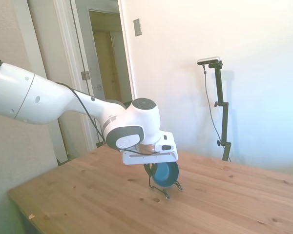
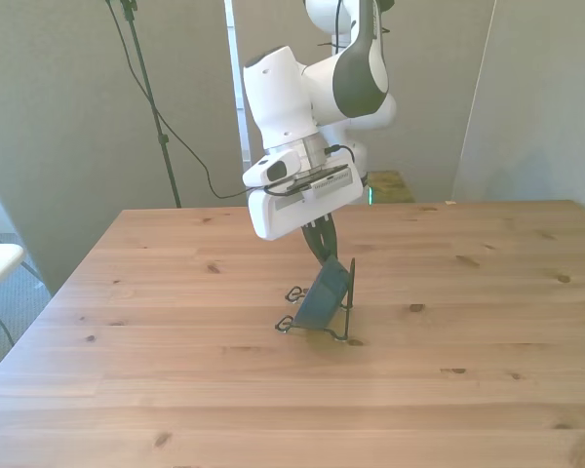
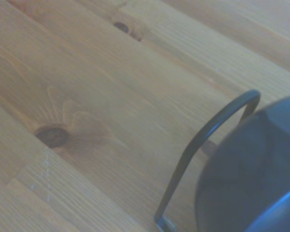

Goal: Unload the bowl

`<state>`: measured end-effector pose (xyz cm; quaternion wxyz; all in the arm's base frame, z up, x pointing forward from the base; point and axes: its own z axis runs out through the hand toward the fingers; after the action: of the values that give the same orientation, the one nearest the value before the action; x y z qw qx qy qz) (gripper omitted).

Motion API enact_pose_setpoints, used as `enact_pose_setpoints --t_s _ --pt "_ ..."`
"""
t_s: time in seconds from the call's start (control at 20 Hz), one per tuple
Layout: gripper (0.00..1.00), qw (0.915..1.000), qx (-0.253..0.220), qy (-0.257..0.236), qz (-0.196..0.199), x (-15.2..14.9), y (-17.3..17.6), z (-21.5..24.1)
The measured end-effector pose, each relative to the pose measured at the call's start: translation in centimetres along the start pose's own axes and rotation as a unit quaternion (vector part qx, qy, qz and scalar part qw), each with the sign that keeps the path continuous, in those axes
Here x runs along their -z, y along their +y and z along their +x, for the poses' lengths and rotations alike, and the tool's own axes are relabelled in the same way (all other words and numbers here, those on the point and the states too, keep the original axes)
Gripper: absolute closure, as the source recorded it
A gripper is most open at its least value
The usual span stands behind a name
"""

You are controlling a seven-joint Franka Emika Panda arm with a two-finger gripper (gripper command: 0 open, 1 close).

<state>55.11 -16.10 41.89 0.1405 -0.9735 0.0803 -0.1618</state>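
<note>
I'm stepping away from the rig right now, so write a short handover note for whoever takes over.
Gripper: down at the top rim of the small round dark teal-blue bowl; the fingers are closed on it.
The bowl stands on edge in the thin black wire stand, near the middle of the wooden table.
Done: approach and closing the fingers on the rim.
Left: lift the bowl out of the stand and set it on the table.
</note>
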Motion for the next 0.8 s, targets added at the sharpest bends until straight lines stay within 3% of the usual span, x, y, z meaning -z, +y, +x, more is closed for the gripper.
enact_pose_setpoints --t_s 0.35,0.55,0.8 --pt "1.00 0.9994 0.005 0.029 0.016 3.7 -0.5 -1.3" --pt "1.00 0.9992 0.006 0.031 0.024 6.0 -1.2 -4.4" --pt "1.00 0.9998 0.014 -0.011 -0.008 5.1 -4.2 -10.2"
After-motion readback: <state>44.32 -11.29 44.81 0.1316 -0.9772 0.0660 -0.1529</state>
